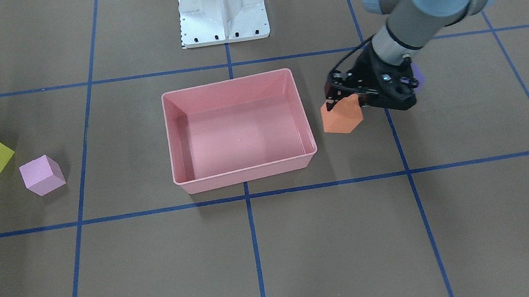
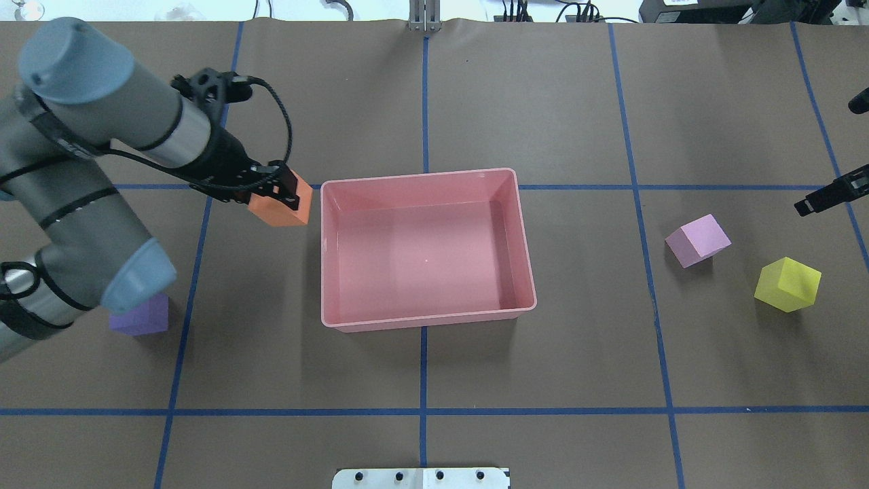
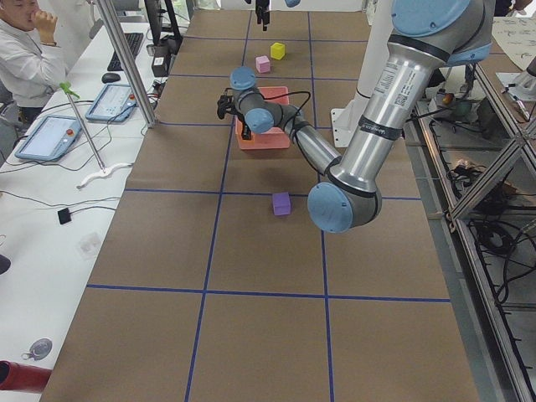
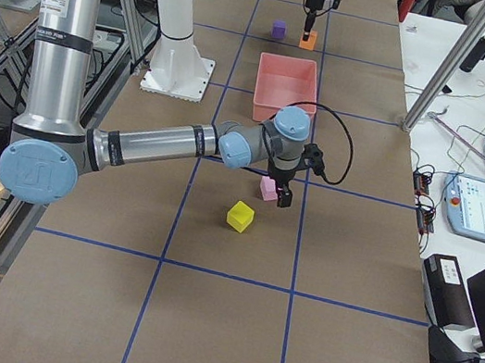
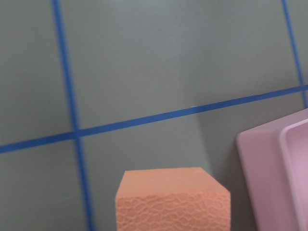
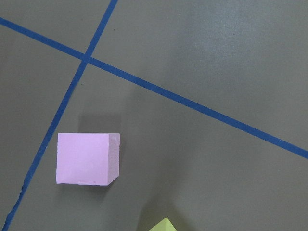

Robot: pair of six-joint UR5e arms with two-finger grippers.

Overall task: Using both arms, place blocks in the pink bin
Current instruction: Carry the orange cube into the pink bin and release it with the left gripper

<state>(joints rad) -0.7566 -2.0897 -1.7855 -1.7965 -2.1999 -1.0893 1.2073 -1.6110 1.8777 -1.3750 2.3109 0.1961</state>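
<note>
First, pedestal (image 2: pixel 421 479): white metal, at the near edge of the worktop (image 2: pixel 543 373), on the blue tape (image 2: pixel 423 380) centre line.
Purple block (image 3: pixel 281 203): flat on the worktop on the robot's left, well apart from the bin. In the overhead view it is partly hidden under the elbow of the left arm (image 2: pixel 81 204).
Yellow block (image 2: pixel 787 284): on the right side of the worktop, turned corner-on to the tape grid, well apart from the bin.
Bin (image 2: pixel 421 272): salmon-pink tray at the middle of the worktop, long sides across the centre line. Its bare floor shows in full, and all four blocks are outside it.
Pink block (image 2: pixel 698 240): on the worktop just beside the yellow block but not touching it, between that block and the bin's right wall and nearer the yellow one.
Orange block (image 2: pixel 280 202): outside the bin, just beside the far end of its left wall, with a narrow gap between them. It is held clear of the worktop.
Left jaws: closed onto the orange block from above, one on each of two opposite faces. The wrist view looks down past the block's top at the bin's rim.
Right arm (image 4: pixel 165 142): reaches out low over the right side of the worktop.
Right jaws: point down near the pink and yellow blocks. The right view shows them wide open.
</note>
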